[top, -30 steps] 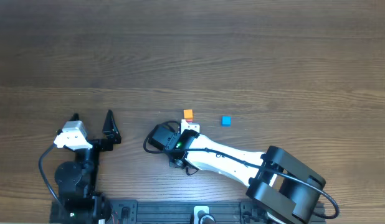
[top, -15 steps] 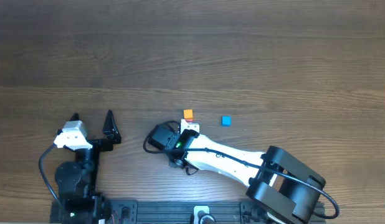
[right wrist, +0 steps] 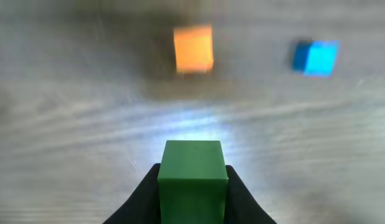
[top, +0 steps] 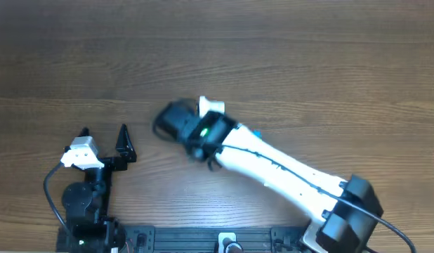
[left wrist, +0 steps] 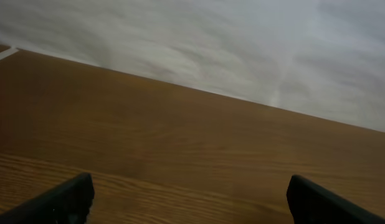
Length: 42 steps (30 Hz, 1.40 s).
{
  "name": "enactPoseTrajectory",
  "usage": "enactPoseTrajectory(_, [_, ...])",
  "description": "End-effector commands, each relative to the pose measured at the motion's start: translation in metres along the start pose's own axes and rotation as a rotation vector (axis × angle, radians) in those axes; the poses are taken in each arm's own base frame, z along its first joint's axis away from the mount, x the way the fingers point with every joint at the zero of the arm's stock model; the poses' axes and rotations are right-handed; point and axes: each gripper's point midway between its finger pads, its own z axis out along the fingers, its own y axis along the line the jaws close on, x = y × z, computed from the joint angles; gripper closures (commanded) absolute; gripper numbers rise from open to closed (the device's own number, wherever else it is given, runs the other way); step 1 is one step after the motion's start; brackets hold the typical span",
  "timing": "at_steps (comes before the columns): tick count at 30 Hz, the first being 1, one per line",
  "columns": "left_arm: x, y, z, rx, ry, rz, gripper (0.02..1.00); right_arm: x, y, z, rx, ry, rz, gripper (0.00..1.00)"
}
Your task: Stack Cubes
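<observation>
The right gripper [right wrist: 192, 190] is clamped on a green cube [right wrist: 192, 168], one dark finger [right wrist: 149, 190] pressed to each side of it. It hangs above the wooden table [right wrist: 68, 124], with light shining on the wood just beyond it. Farther out on the table lies an orange cube [right wrist: 193, 48], and a blue cube [right wrist: 315, 57] sits off to its side, the two well apart.

A second ago that arm was low, its tip right beside the orange cube. From above you can see the right arm [top: 273, 161] has since swung up and stretched out, and it now covers the spot where the orange cube showed.

The left gripper [top: 103, 135] hasn't budged: it sits near its base with its fingers spread wide, holding nothing, facing bare table and the pale wall [left wrist: 211, 43] beyond.
</observation>
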Motion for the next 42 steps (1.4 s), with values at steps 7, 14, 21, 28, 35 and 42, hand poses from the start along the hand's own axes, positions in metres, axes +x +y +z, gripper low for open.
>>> enactPoseTrajectory(7, [0.002, 0.0, 0.0, 0.006, 0.005, 0.014, 0.018, -0.038, -0.012, 0.036, 0.053, 0.055, -0.045, 0.967])
enactPoseTrajectory(14, [0.002, 0.0, 0.0, 0.006, 0.005, 0.014, 0.018, -0.036, -0.002, 0.055, 0.028, 0.093, -0.055, 0.978])
enactPoseTrajectory(21, [0.002, 0.0, 0.0, 0.006, 0.005, 0.014, 0.018, -0.04, 0.001, 0.058, 0.014, 0.088, -0.047, 0.98])
enactPoseTrajectory(28, [0.002, 0.0, 0.0, 0.006, 0.005, 0.014, 0.02, -0.044, -0.002, 0.059, 0.015, 0.088, -0.041, 0.98])
enactPoseTrajectory(35, [0.002, 0.0, 0.0, 0.006, 0.005, 0.014, 0.018, -0.045, -0.003, 0.06, 0.014, 0.086, -0.037, 0.982])
enactPoseTrajectory(42, [0.002, 0.0, 0.0, 0.006, 0.005, 0.014, 0.018, -0.043, -0.001, 0.067, 0.018, 0.1, -0.038, 0.98])
